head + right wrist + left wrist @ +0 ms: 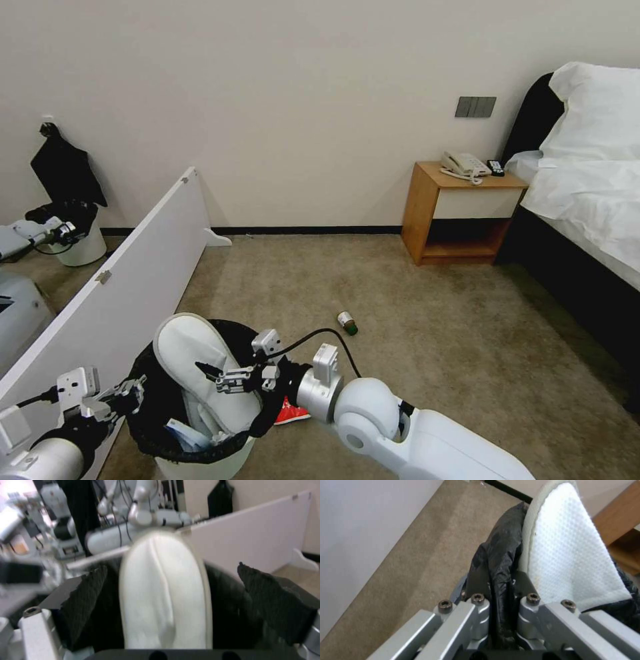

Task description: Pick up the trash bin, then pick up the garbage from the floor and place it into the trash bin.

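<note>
The trash bin (148, 437), white with a black bag folded over its rim, is at the lower left of the head view. My left gripper (133, 390) is shut on the bagged rim (500, 547), as the left wrist view (500, 585) shows. A white slipper (193, 360) stands upright in the bin, with its sole (566, 555) leaning on the rim. My right gripper (212, 377) hovers over it, open; its fingers (83, 600) stand wide apart on either side of the slipper (163, 592) without touching it. A green-capped bottle (347, 323) and a red packet (291, 413) lie on the carpet.
A white board (133, 280) leans along the left, close to the bin. Against the far wall stands a wooden nightstand (460, 213) with a phone. A bed (587, 200) fills the right side. At the back left, a white bucket (80, 247) sits under a dark cloth.
</note>
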Tool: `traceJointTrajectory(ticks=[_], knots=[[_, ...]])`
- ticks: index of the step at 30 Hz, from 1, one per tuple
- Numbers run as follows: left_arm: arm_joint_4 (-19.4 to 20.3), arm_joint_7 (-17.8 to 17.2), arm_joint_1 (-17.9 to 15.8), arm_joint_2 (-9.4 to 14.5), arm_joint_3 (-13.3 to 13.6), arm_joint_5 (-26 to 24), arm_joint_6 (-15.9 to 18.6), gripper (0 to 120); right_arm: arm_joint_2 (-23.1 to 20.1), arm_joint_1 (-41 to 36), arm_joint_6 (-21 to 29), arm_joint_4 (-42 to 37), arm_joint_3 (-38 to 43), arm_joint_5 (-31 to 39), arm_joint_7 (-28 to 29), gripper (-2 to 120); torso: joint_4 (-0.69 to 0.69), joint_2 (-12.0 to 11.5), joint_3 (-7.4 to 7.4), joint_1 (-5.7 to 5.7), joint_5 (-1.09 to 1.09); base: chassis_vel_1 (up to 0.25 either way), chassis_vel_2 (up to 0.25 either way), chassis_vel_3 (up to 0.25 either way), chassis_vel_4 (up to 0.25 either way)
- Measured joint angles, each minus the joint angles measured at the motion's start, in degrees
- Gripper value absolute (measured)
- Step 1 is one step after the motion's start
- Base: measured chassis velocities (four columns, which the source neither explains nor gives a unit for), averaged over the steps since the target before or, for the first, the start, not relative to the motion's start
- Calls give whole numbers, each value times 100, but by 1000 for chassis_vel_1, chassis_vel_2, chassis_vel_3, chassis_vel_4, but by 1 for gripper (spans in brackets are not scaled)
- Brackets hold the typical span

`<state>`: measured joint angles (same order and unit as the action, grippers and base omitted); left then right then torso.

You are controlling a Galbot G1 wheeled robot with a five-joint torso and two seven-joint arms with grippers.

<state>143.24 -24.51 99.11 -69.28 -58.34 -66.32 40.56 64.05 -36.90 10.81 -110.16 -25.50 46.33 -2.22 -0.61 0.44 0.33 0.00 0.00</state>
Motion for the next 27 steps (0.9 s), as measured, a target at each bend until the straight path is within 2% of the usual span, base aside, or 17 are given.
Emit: traceJointTrajectory(ticks=[7, 12, 14, 27], knots=[[0, -2, 6, -18, -25, 2, 0, 5, -216, -30, -47, -279, 315, 97, -9, 100, -1, 0, 0, 0, 0, 0, 0, 0, 0], [0, -4, 28, -51, -41, 3, 0, 5, -366, -156, -70, -525, 706, 145, -26, 100, 0, 0, 0, 0, 0, 0, 0, 0, 0], [0, -5, 50, -99, -54, 12, 0, 5, -456, -315, -75, -675, 1091, 187, -27, 100, 0, 0, 0, 0, 0, 0, 0, 0, 0], [0, -17, 53, -165, -99, 68, 0, 5, -609, -900, -75, -872, 2148, 211, 178, 100, 0, 0, 0, 0, 0, 0, 0, 0, 0]])
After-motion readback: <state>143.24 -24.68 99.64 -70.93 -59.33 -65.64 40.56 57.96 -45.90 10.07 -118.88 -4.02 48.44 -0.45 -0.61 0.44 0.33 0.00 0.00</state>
